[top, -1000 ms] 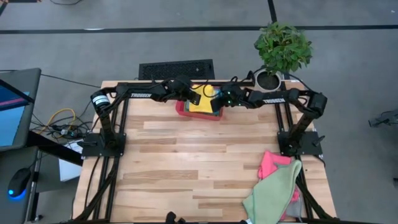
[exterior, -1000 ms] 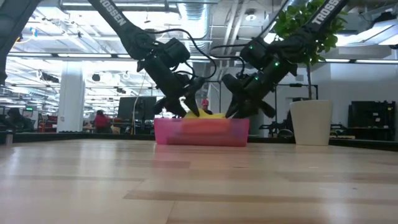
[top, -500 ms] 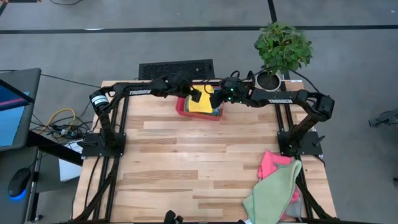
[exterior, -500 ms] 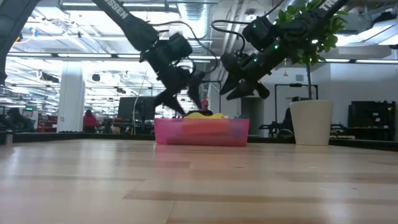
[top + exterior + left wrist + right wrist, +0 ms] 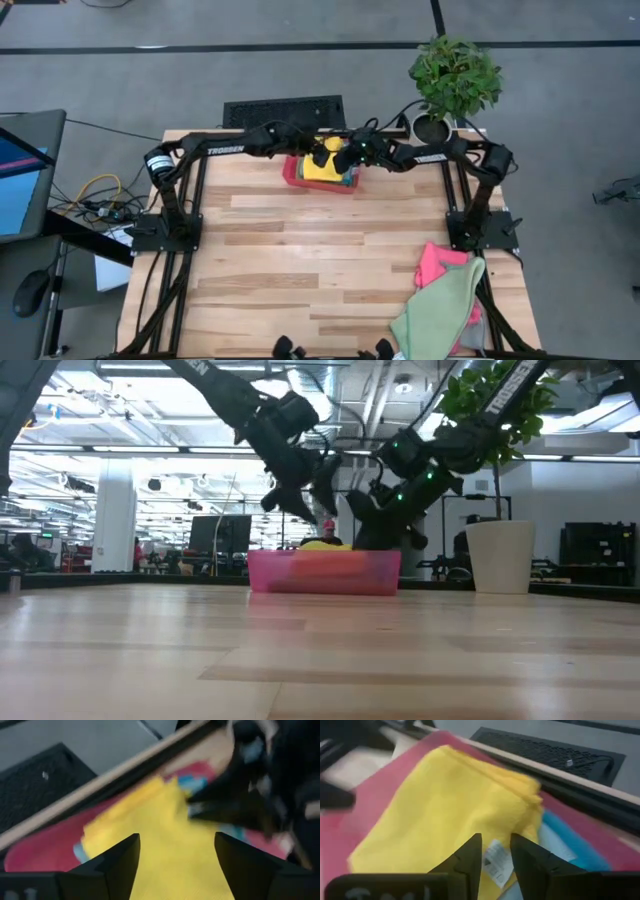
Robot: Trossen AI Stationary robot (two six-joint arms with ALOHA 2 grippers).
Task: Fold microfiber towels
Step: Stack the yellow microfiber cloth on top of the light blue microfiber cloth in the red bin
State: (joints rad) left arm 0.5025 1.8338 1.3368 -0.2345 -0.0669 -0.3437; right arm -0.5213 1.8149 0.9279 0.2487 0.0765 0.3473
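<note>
A folded yellow microfiber towel (image 5: 322, 168) lies on top of a light blue one (image 5: 565, 845) in the red tray (image 5: 290, 175) at the middle of the table's far edge. My left gripper (image 5: 177, 855) hangs open above the tray's left part, clear of the towel (image 5: 150, 835). My right gripper (image 5: 495, 850) is low over the towel's right part, its fingers a narrow gap apart. The towel's white label (image 5: 496, 860) shows between them. In the low view the left gripper (image 5: 305, 500) stands higher than the right one (image 5: 362, 540). My right gripper comes slanting down from the table's right, its fingertips (image 5: 470, 855) on either side of the yellow towel's label corner. Whether they touch the cloth, I cannot tell. The towel lies flat in the tray.
A pink towel and a green one (image 5: 445, 295) lie heaped at the table's near right corner. A potted plant (image 5: 455, 75) stands at the far right corner, and a black grille (image 5: 283, 110) lies just past the far edge. Bare wood (image 5: 320, 250) fills the middle.
My left gripper has risen out of the tray and its fingers have spread wider. My right gripper lifted off the towel, then came back down toward the tray's right part. The yellow towel has stayed in the tray.
</note>
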